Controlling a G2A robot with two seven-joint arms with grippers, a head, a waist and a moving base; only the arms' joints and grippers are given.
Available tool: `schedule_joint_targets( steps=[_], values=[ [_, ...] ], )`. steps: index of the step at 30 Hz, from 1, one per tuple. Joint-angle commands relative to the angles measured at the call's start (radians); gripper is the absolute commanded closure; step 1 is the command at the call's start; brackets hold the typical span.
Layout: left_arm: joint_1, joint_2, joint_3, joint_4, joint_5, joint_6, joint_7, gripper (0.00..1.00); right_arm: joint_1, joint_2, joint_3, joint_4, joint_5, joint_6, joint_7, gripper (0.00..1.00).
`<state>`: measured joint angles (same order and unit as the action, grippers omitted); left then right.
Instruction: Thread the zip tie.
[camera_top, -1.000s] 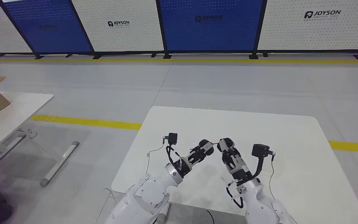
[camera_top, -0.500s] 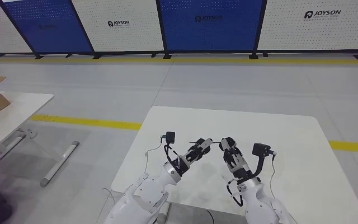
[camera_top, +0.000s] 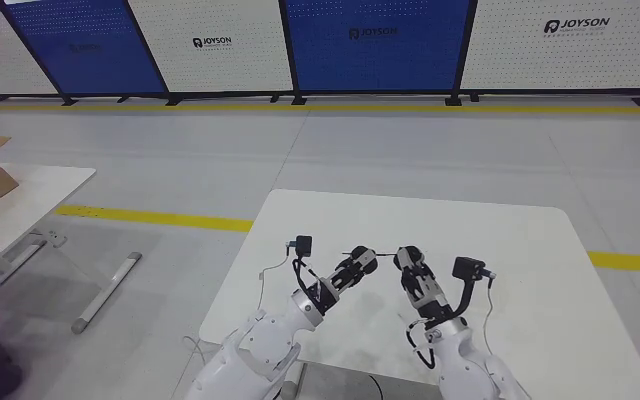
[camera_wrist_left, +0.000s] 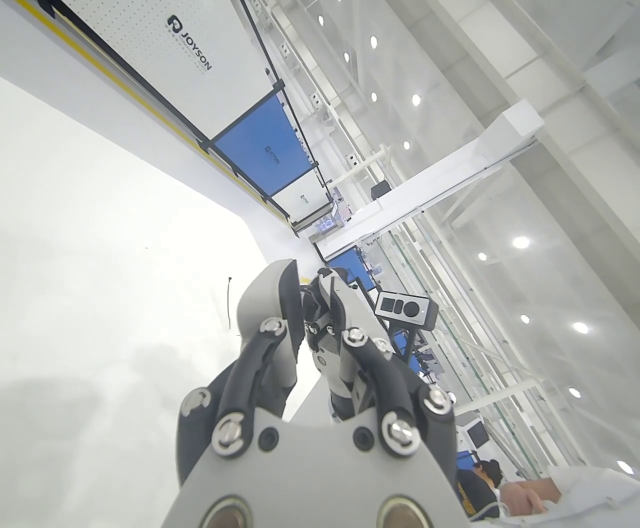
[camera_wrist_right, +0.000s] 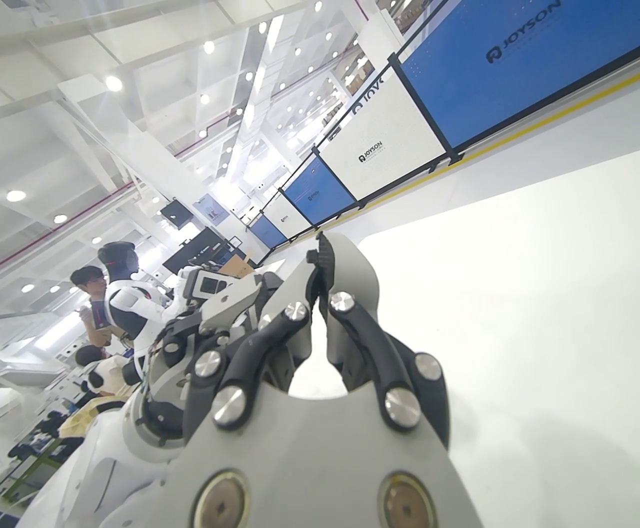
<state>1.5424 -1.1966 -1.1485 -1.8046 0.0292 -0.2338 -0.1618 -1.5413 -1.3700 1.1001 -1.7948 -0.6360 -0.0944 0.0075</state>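
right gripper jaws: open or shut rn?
Shut. In the right wrist view the right gripper jaws meet at the tips, no gap. Whether anything is pinched between them: cannot tell.

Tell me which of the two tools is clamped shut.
The right tool: its fingertips press together with no gap, while the left tool has its fingers apart.

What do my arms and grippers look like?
White shells with black joints cover the left arm and right arm; each carries a black wrist camera with a thin cable. On the left gripper and right gripper: pale grey fingers, black pads, black linkages with silver screws, grey base plate.
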Motion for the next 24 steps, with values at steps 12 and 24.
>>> schedule_joint_targets(
  steps=[12,24],
  values=[
    [0.002,0.0,0.004,0.003,0.0,-0.007,0.008,1.0,-0.008,0.001,0.002,-0.005,0.007,-0.013,0.001,0.95],
    [-0.008,-0.007,0.013,0.012,-0.025,0.019,0.056,1.0,-0.014,0.001,0.005,-0.008,0.038,-0.025,0.006,0.0]
  ],
)
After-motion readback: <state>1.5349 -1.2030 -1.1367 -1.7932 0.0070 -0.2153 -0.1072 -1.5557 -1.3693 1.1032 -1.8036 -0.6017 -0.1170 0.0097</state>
